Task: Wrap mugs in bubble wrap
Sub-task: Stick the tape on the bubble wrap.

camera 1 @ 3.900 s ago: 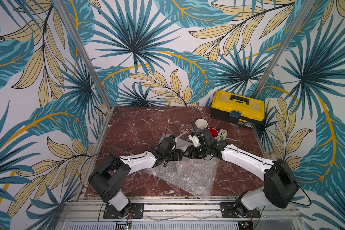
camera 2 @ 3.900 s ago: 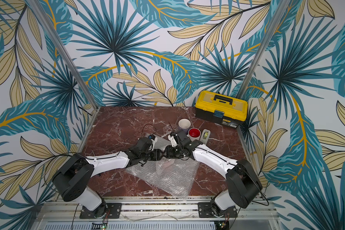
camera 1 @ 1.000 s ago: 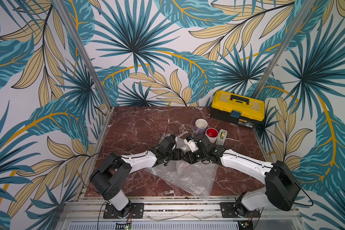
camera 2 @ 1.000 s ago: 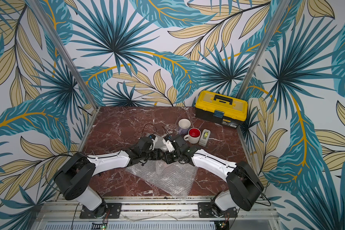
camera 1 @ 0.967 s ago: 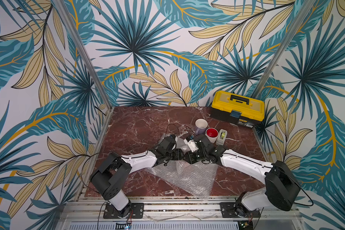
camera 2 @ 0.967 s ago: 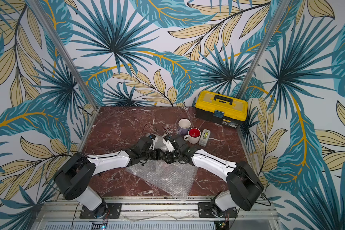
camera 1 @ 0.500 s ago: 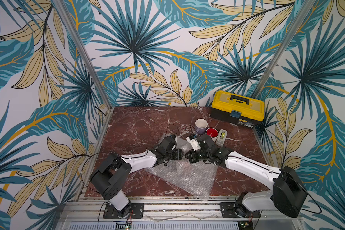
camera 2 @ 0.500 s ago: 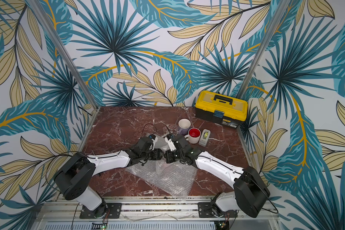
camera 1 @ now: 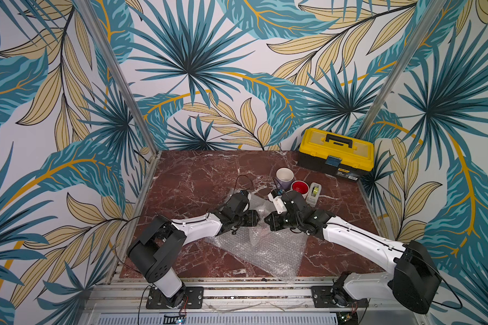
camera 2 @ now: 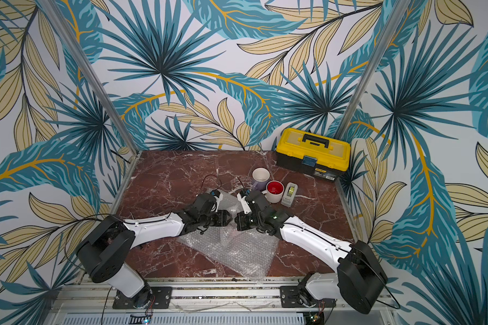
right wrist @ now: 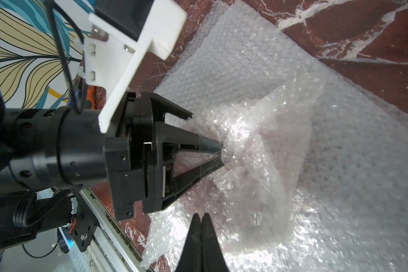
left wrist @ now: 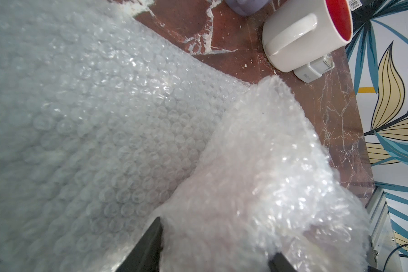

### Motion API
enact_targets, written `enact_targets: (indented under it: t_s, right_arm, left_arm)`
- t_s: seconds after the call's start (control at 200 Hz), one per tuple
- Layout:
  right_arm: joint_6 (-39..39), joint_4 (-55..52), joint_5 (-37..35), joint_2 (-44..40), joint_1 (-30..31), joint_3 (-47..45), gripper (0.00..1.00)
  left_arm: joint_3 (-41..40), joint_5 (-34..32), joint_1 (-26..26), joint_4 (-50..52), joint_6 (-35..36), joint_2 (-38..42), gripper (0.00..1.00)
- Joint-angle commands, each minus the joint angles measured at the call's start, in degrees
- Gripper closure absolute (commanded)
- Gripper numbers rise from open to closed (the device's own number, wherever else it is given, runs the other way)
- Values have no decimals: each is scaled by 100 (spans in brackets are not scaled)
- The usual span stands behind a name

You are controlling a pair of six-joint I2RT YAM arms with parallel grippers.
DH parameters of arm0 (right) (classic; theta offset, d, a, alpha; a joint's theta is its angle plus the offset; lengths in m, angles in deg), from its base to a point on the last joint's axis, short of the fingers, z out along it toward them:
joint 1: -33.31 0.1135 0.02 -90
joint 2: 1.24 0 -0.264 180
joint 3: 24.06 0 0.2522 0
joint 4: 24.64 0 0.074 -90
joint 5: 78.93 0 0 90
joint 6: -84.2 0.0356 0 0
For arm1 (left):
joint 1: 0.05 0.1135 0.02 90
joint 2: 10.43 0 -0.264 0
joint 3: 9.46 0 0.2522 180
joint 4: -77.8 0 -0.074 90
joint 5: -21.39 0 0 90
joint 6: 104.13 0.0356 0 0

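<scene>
Toolbox (camera 1: 335, 152): back corner | tape dispenser (camera 1: 313, 194): beside white mug (camera 1: 300, 188) | bubble wrap (camera 1: 265, 247): front

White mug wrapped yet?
No, the white mug sits bare, with no wrap on it, next to the tape dispenser.

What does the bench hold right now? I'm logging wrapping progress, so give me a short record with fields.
left fingers: part open around bubble wrap bundle
right fingers: shut, beside the bundle; pinching wrap or not, unclear
flat bubble wrap sheet: spread beneath both arms
lavender mug: upright, unwrapped
white mug: red inside, upright, unwrapped
tape dispenser: beside white mug
yellow toolbox: closed, back corner
</scene>
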Motion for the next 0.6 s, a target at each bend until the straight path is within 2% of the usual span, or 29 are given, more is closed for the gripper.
enact_targets:
  t_s: [0.0, 0.295, 0.521, 0.591]
  right_arm:
    - [256, -129, -37, -184, 31, -211, 100]
    - [985, 204, -30, -377, 32, -448, 100]
    - [1766, 261, -407, -441, 32, -700, 100]
    - [2043, 592, -503, -447, 26, -824, 100]
  left_arm:
    - [50, -79, -24, 282, 107, -144, 45]
    - [37, -75, -23, 284, 107, -151, 45]
    - [33, -85, -28, 279, 124, -130, 45]
    - [24, -85, -26, 283, 124, -138, 45]
